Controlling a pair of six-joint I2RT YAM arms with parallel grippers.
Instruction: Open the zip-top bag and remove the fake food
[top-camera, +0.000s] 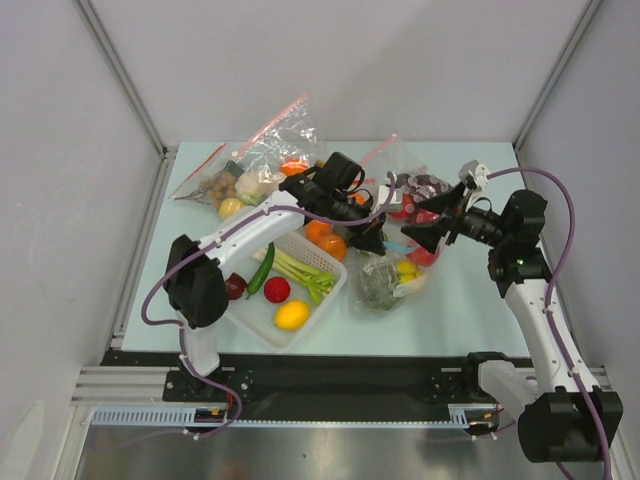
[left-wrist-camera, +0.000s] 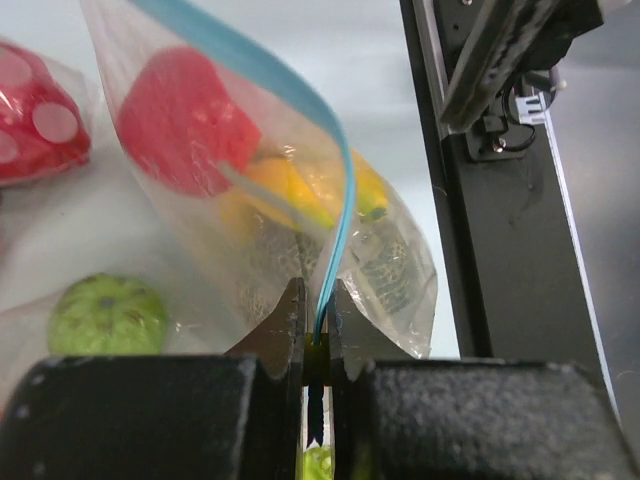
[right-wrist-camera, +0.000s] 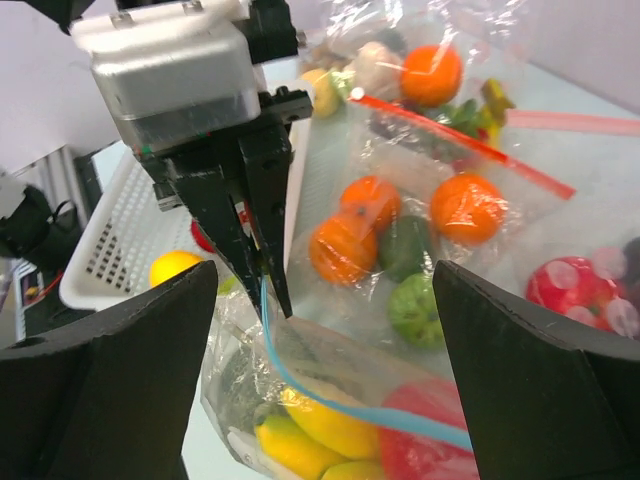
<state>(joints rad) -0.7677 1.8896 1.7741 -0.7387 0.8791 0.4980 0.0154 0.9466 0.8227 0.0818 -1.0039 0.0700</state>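
overhead plus two close-ups of bag (left-wrist-camera: 250, 200)

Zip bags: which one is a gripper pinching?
The zip-top bag with the light blue strip, clamped at that strip by the left gripper; the other bags have red strips.

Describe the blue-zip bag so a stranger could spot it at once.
Find the white basket mid-table. Right of it lies a clear bag of toy fruit, pinched by the left arm's jaws. Its zip strip is light blue; the neighbouring bags have red ones.
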